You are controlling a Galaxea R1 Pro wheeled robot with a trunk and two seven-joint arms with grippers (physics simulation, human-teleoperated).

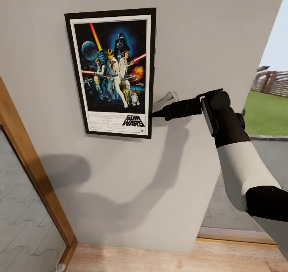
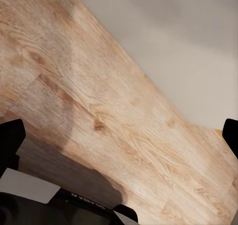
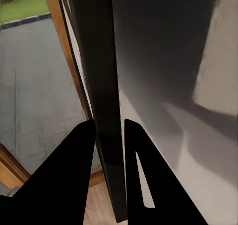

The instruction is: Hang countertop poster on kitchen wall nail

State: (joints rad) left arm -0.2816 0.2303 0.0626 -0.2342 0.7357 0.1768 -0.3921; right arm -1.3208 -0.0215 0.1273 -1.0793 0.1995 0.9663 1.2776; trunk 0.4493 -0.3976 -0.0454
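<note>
Black-framed poster [image 1: 113, 72], one, in right hand [image 1: 157, 113].

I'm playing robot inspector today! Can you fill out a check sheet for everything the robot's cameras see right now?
Surface: grey wall, with the arm's shadow on it; pale wood floor below.
Job's things: poster just off the wall, upright; no nail can be seen.
Clutter: nothing seen.
Grippers: right gripper pinches the poster's black lower right edge between both fingers; left gripper open over the floor, holding nothing.
Cables: nothing seen.
Surroundings: wood-framed glass door beside the wall; lawn and fence outside.
</note>
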